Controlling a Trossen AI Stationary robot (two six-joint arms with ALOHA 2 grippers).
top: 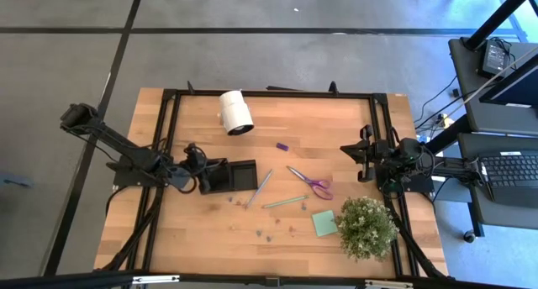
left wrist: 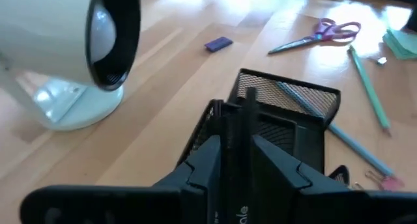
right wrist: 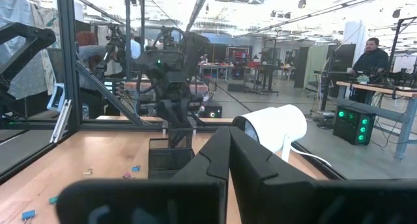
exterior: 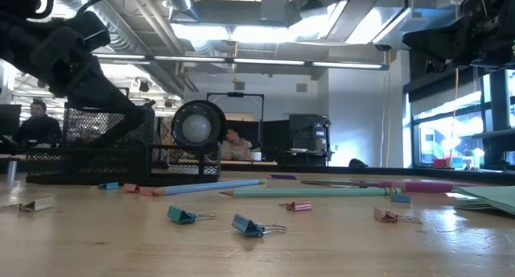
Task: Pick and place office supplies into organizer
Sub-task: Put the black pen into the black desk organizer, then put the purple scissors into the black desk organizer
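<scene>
**A:** Where is the left gripper (top: 204,173)?

**B:** Right over the left compartment of the black mesh organizer (top: 244,176). The left wrist view shows a dark pen (left wrist: 238,129) standing between its fingers (left wrist: 202,160), its far end down inside the tray. The fingers stand slightly apart on either side of it; whether they are pinching the pen or only flanking it, I cannot tell.

**A:** And the right gripper (top: 367,159)?

**B:** At the table's right edge, well apart from the supplies, its fingers pressed together with nothing between them.

**A:** What lies near the organizer?

**B:** A blue pencil (top: 260,187) slants just beside its right wall, and a pale green pencil (top: 285,202) lies a little farther right. Beyond those are the purple-handled scissors (top: 310,183), then the light green sticky-note pad (top: 324,223) beside the potted plant (top: 367,227). A small purple piece (top: 282,145) sits alone between the tray and the white desk lamp (top: 236,112), which stands on its round base near the far edge.

**A:** Anything in the way?

**B:** Small binder clips (exterior: 180,216) are scattered on the wood in front of the tray, teal and pink ones in the low view. The second compartment, on the tray's right, looks open from above, with the blue pencil close along its outer wall.

**A:** And behind the table?

**B:** A person (right wrist: 373,56) sits at a desk in the room.
</scene>
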